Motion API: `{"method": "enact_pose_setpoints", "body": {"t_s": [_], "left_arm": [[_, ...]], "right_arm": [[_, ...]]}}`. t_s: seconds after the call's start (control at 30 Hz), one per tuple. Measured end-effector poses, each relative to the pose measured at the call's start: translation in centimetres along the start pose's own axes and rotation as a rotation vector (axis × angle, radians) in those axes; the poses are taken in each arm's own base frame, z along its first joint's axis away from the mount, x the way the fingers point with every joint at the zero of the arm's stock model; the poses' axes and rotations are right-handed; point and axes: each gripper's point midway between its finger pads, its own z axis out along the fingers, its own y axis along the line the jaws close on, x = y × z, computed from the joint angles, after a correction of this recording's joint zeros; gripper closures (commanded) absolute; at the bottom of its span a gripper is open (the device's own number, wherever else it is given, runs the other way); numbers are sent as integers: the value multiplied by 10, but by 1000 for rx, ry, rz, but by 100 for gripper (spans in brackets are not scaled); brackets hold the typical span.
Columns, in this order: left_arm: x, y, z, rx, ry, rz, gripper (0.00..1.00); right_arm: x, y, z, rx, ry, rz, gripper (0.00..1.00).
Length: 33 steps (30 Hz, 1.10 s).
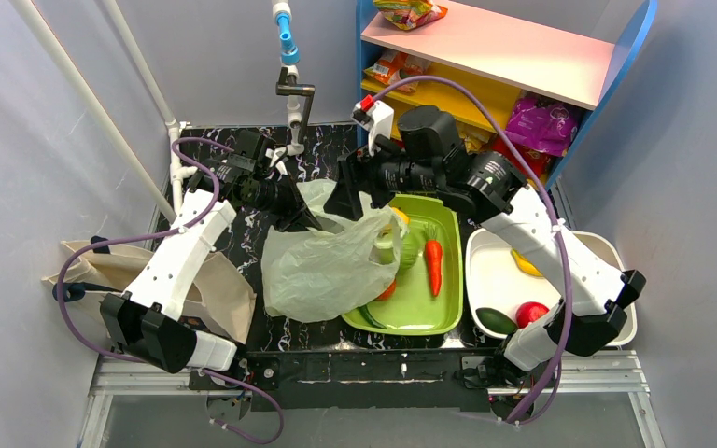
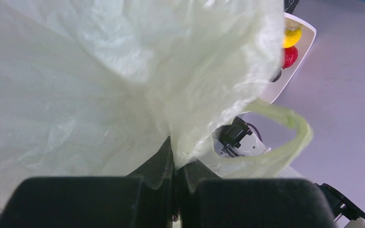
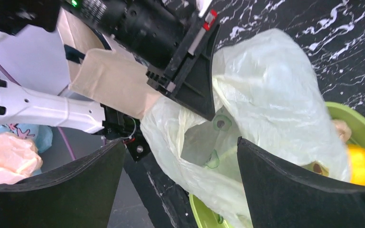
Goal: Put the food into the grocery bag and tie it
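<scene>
Nearest the arm bases, right side: white rectangular plastic tub [image 1: 490, 275] holds a red round fruit [image 1: 529, 313], a dark green oblong vegetable [image 1: 495, 320] and a yellow piece [image 1: 526, 264]. None of it is bagged.

Left side: stiff beige canvas tote [image 1: 219, 294], not in play.

Middle: thin translucent pale-green plastic carrier bag [image 1: 322, 266] hangs from the left gripper above the black marbled surface [image 1: 275, 336], its right side draped over the lime-green plastic tray [image 1: 448, 322]. Orange carrot [image 1: 434, 264] and yellow pepper [image 3: 360, 164] lie in the tray, outside the bag. Pale green round item [image 1: 397, 247] sits at the bag's edge; can't tell if it's inside or just under the film.

Left fingers [image 2: 154, 171] are pressed together, pinching bag film. Loop handle [image 2: 285, 137] hangs free. Right fingers [image 3: 285, 185] are spread wide at the bag mouth, gripping nothing.

Far back: colourful crinkly snack packets [image 1: 541, 121] on the shelf.

Judgement: early stage, bag being opened. Most of the loading and the tie are not yet done.
</scene>
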Motion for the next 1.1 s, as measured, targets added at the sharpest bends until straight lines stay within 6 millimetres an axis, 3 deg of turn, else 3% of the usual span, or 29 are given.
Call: {"method": "enact_pose_setpoints", "body": {"t_s": [0.17,0.3,0.5,0.6,0.8,0.93,1.1], "left_arm": [[0,0,0,0,0,1,100],[-1,1,0,0,-1,1,100],[-1,1,0,-1,-3,6,100],[-1,3,-1,-8,-2,22,100],[-5,8,-8,-60,-13,84,100],[-6,14,-7,-91,-7,101,100],[-7,19,-4,-117,0,104,100]], "right_arm": [[-19,5,-11,4,-56,-15,6],[-16,-1,-12,38,-47,-9,6],[1,-37,-25,230,-12,33,5],[30,-72,-44,355,29,100,4],[132,-149,-85,580,187,300,2],[190,-162,-86,602,325,383,2],[221,-167,-71,591,436,444,2]]}}
